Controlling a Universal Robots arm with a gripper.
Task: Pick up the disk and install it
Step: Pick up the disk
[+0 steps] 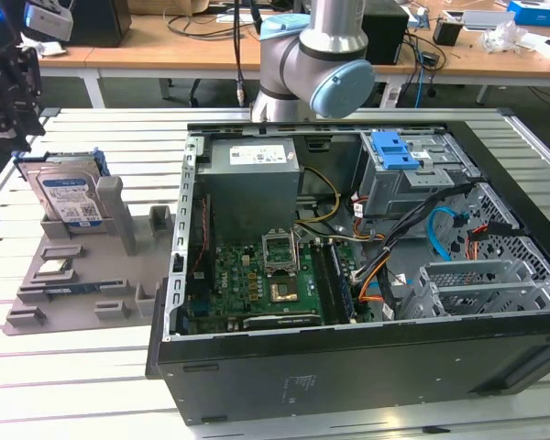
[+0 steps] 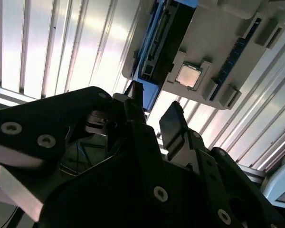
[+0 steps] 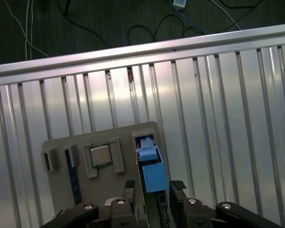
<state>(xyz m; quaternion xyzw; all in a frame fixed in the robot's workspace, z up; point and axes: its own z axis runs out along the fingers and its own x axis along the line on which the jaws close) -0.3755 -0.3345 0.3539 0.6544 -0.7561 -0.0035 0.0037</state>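
Okay, gripper [image 3: 153, 185] is partly open, hanging above the disk [image 1: 69, 197] in its grey stand [image 3: 109, 135]. I'd line both fingers [image 3: 176, 186] w/ the blue frame [image 3: 154, 175] & go down slow, straight.

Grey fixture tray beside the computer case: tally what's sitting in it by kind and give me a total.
Disk: 1
Processor chip: 1
Memory stick: 1
Total: 3

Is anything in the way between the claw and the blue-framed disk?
Nothing visible. The open black gripper hangs above the silver-grey disk in its bright blue plastic frame, upright in a grey holder, with only air between.
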